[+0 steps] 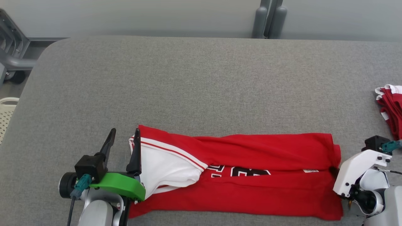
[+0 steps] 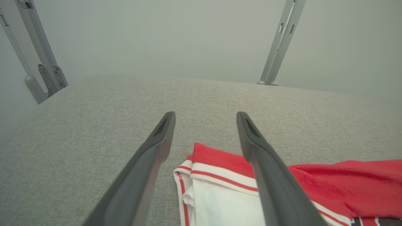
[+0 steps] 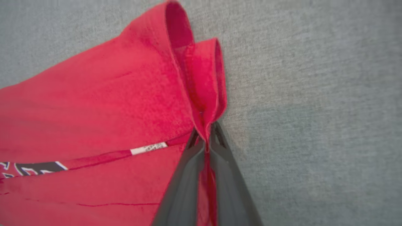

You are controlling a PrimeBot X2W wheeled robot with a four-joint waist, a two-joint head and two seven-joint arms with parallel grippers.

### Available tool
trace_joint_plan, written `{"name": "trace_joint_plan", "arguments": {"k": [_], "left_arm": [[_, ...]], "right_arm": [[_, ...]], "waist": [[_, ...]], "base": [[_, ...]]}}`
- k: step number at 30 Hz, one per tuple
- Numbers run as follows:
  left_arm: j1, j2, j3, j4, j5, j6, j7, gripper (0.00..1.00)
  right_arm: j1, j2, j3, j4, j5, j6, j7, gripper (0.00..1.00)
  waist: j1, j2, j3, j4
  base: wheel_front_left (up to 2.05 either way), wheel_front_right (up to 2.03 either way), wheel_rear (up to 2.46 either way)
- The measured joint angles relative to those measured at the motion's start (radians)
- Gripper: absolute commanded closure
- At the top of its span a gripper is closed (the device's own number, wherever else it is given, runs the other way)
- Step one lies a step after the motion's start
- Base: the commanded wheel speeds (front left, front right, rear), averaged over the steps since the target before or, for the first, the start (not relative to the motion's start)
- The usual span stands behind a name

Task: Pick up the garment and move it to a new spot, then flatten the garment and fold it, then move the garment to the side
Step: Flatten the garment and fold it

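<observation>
Garment (image 1: 257, 191) hem pinched by right gripper (image 3: 205, 135); left gripper (image 1: 125, 131) hovers spread.

Garment (image 1: 251, 194) of soft matt cloth — table (image 1: 188, 78) of coarse weave — left pincer fingers (image 2: 270, 175) of smooth plastic

left hand (image 1: 125, 130) raised with fingers spread wide, right hand (image 3: 204, 135) pinched tight on the garment (image 1: 251, 194).
</observation>
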Motion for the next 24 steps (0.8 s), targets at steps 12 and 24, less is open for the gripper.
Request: {"name": "trace_joint_plan", "arguments": {"k": [12,24], "left_arm": [[0.011,0.0,-0.006,0.0,0.0,0.0,0.0,0.0],[0.02,-0.001,-0.018,0.008,0.0,0.0,0.0,0.0]], "right_arm": [[0.001,-0.001,-0.174,-0.097,-0.12,0.0,0.032,1.0],[0.01,-0.001,-0.294,-0.224,-0.218,0.0,0.085,1.0]], "waist": [[0.0,0.0,-0.018,-0.01],[0.0,0.0,-0.038,-0.015]], "base": [[0.0,0.0,0.0],[0.0,0.0,0.0]]}}
